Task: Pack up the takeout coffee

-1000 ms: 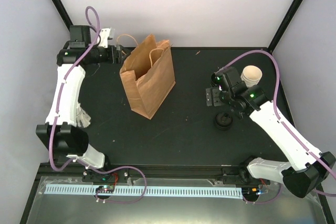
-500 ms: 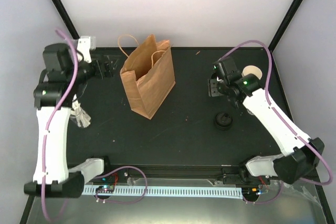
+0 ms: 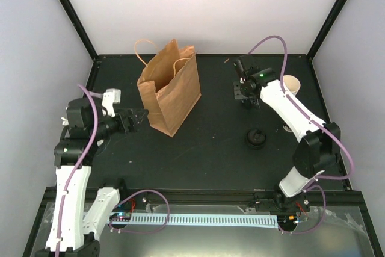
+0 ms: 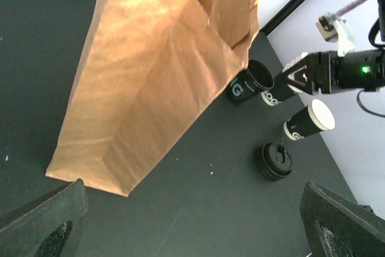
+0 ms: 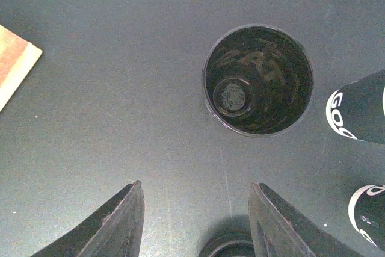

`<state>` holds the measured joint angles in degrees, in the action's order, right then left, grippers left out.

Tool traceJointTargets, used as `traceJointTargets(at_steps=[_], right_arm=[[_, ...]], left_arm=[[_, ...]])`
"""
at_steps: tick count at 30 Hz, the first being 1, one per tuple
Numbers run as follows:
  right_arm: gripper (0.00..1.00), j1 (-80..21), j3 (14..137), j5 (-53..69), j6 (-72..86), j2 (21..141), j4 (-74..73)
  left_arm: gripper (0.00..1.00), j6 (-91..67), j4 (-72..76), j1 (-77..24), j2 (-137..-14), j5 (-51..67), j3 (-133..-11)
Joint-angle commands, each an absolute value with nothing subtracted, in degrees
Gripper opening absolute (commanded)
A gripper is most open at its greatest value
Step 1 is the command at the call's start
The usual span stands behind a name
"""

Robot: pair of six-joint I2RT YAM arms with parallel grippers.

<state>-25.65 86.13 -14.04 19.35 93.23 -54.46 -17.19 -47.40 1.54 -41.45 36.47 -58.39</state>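
Left wrist view: takeout coffee (image 4: 310, 120) stands on the surface (image 4: 198, 209), one o'clock from the lid (image 4: 274, 161), not yet in the paper bag (image 4: 156, 76). The left hand (image 3: 137, 117) and right hand (image 5: 195, 188) are apart, empty, ready to grab.

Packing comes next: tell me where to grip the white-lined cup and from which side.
Probably best: pinch the cup across its black wall just under the rim, coming down from above. It stands upright, round, mouth open, nothing touching it.
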Motion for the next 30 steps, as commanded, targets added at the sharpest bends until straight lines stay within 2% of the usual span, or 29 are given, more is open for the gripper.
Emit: traceJointTargets(at_steps=[1, 7, 9, 15, 21, 26, 30], right_arm=[[0.5, -24.18, 87.57, -14.82, 18.47, 95.07, -52.12], [0.49, -21.86, 87.02, -13.08, 17.3, 97.59, -51.23], [0.44, -20.96, 86.93, -11.79, 17.12, 98.22, -50.89], [0.39, -20.26, 88.28, -9.95, 15.57, 101.29, -50.08], [0.34, -19.87, 92.41, -10.8, 14.5, 106.05, -51.88], [0.25, -19.73, 93.98, -12.55, 13.86, 108.44, -52.19], [0.24, -19.7, 95.04, -12.95, 12.97, 110.23, -52.38]], left_arm=[[0.99, -17.49, -47.66, 1.13, -37.31, 36.73, -55.3], [0.99, -18.2, -48.67, 1.05, -35.65, 30.05, -50.32], [0.99, -18.62, -49.01, 1.12, -35.14, 27.3, -49.62], [0.99, -15.99, -50.36, 1.13, -34.9, 21.48, -47.74], [0.99, -11.1, -47.03, 1.0, -34.22, 32.4, -46.84], [0.99, -11.29, -45.57, 1.0, -33.83, 31.61, -46.35], [0.99, -12.29, -44.02, 1.01, -32.43, 31.44, -44.93]])
